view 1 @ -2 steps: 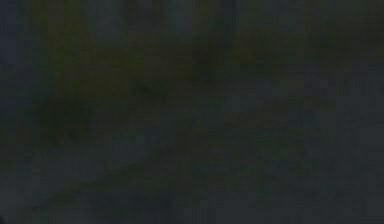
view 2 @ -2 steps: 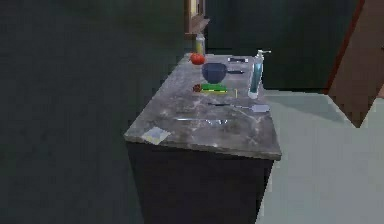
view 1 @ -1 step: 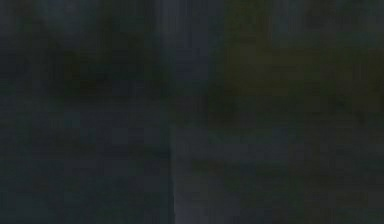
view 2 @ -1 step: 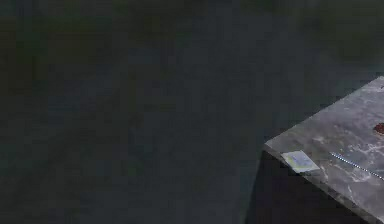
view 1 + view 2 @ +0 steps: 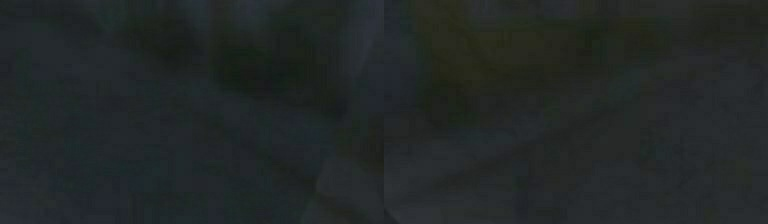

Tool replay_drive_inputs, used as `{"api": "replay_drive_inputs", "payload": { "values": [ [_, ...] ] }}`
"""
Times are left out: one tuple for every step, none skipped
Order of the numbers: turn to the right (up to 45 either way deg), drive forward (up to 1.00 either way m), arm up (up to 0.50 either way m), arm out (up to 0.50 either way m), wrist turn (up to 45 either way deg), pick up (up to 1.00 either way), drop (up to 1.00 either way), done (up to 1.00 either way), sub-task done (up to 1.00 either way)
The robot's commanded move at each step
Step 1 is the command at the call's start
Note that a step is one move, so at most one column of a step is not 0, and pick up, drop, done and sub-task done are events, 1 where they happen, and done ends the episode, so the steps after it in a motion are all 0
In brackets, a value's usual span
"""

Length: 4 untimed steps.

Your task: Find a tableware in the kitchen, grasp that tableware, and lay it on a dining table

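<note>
I cannot tell where the tableware is. The forward view is near-black from edge to edge, and no outline in it reads to me as a plate, a cup or a bowl. Toward two o'clock the dark deepens into a vague smudge. At five o'clock a slightly paler wedge runs to the corner. Neither has an edge I could name as a thing. Containers and their contents I cannot make out in this dark. The arm side view is just as dark, with a faint paler band slanting from seven o'clock up toward two o'clock. How my claw stands I cannot tell.
</note>
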Motion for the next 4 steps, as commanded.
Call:
{"api": "replay_drive_inputs", "payload": {
  "values": [
    [-45.0, 0.0, 0.0, 0.0, 0.0, 0.0, 0.0, 0.0, 0.0],
    [-27.0, 0.0, 0.0, 0.0, 0.0, 0.0, 0.0, 0.0, 0.0],
    [0.0, 0.3, 0.0, 0.0, 0.0, 0.0, 0.0, 0.0, 0.0],
    [-45.0, 0.0, 0.0, 0.0, 0.0, 0.0, 0.0, 0.0, 0.0]
  ]
}}
